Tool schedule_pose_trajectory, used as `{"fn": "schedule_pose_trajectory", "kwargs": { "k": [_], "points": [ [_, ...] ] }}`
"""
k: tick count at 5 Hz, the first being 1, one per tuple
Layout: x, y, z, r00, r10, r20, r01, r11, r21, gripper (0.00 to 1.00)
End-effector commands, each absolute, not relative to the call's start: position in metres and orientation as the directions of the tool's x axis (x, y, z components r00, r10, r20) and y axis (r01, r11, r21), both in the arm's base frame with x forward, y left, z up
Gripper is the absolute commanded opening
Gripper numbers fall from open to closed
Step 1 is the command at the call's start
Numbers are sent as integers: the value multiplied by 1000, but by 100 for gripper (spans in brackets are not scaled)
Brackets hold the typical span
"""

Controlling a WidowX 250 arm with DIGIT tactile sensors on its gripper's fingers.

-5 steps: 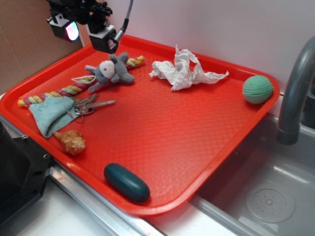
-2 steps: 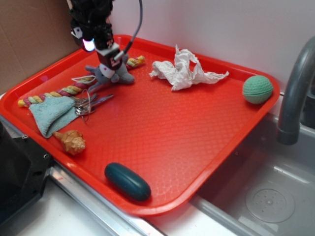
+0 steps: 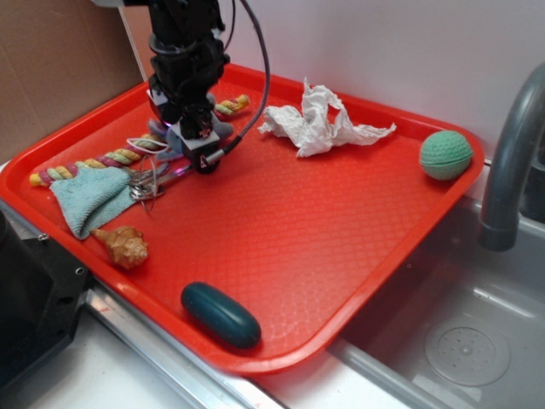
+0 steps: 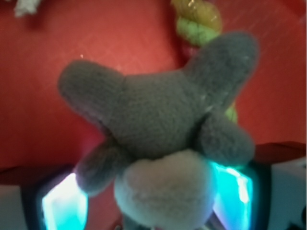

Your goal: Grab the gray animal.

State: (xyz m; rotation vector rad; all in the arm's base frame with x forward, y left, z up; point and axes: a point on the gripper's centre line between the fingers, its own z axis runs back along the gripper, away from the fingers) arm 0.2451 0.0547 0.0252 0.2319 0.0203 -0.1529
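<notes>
Your gripper [image 3: 194,141] is down low over the back-left part of the red tray [image 3: 341,256], right on top of the gray animal [image 4: 158,129], which lies on the tray next to the braided rope [image 3: 119,157]. In the exterior view the arm covers most of the toy; only gray bits peek out either side of the fingers. Wrist view: the toy fills the frame, pale snout toward the camera, ears spread, sitting between the two lit fingers [image 4: 64,203], one on each flank. The jaws straddle it, but they're still open, just around it and not gripping it yet. Rope end shows yellow-green behind the toy in the wrist view, touching or just beside it. Near the toy, front-left: key ring with keys [image 3: 152,182], then the light-blue cloth [image 3: 89,198] touching the rope, and a seashell [image 3: 123,245] just in front of the cloth. Crumpled white paper [image 3: 319,123] at the tray's back edge, green ball [image 3: 445,154] at the far right corner, dark teal oval [image 3: 220,315] near the front edge. Sink and faucet [image 3: 511,162] off to the right of the tray.
</notes>
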Motion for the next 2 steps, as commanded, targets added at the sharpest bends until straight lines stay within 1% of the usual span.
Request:
{"fn": "schedule_pose_trajectory", "kwargs": {
  "k": [1,2],
  "points": [
    [245,70,44,997,-76,28,67,965,252,0],
    [244,56,93,988,-1,156,-28,982,187,0]
  ]
}}
